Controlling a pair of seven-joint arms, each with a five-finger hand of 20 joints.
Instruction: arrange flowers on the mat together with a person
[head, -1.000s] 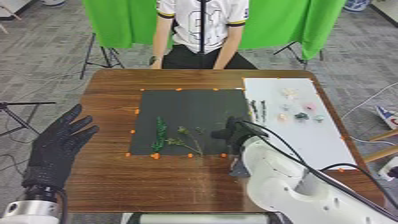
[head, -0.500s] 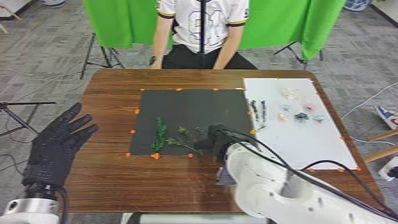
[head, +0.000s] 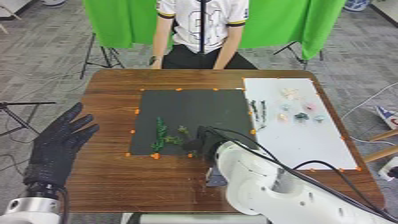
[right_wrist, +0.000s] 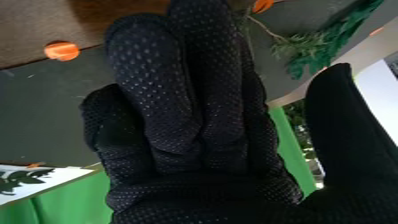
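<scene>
right hand in black fabric glove (right_wrist: 204, 192): fingers curled and together, thumb apart, nothing clamped; perhaps to nudge small green branching sprig (head: 172, 140) beside it. beyond, long dark-green leafy sprig (head: 161, 131) on dark grey rectangular mat (head: 195, 107), likely as arrangement's backbone.

Sprigs (head: 161, 134) on mat (head: 191, 107), flowers (head: 300, 117) R.

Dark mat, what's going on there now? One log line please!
Right robot hand: partly closed, by the green sprigs; sprigs: lying on dark mat; left robot hand: open, left of mat; flowers: on white mat
</scene>
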